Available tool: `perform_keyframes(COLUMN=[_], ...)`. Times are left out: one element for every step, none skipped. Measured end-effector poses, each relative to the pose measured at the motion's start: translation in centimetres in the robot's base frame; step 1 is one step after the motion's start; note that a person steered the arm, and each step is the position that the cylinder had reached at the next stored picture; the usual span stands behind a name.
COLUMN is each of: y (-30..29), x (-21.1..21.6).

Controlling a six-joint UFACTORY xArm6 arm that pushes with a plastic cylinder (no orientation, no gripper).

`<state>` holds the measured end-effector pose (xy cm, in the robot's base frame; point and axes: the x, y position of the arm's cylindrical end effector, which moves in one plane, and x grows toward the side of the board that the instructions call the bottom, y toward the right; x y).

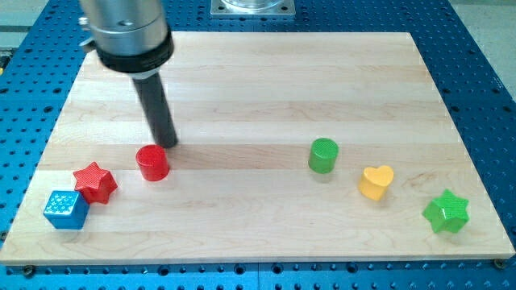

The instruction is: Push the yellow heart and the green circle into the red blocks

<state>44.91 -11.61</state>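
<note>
On the pale wooden tabletop [258,89], which sits on a blue perforated base [488,72], my tip [168,145] is just behind the red cylinder [151,163], maybe touching it, hard to tell. No jaws on this end effector, just a bare rod holding nothing. The red star [95,182] touches the blue cube [65,209] at the view's left. The green circle [323,155], yellow heart [376,182] and green star [446,212] sit well apart, toward the right. No readable writing anywhere.
</note>
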Motion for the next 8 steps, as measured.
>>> perform_keyframes(y=[-2.7,-3.6,2.3,11.5,22.2,22.8,15.9,18.2], x=[5.6,6.6,1.8,-3.8,-2.7,1.7,4.4,4.6])
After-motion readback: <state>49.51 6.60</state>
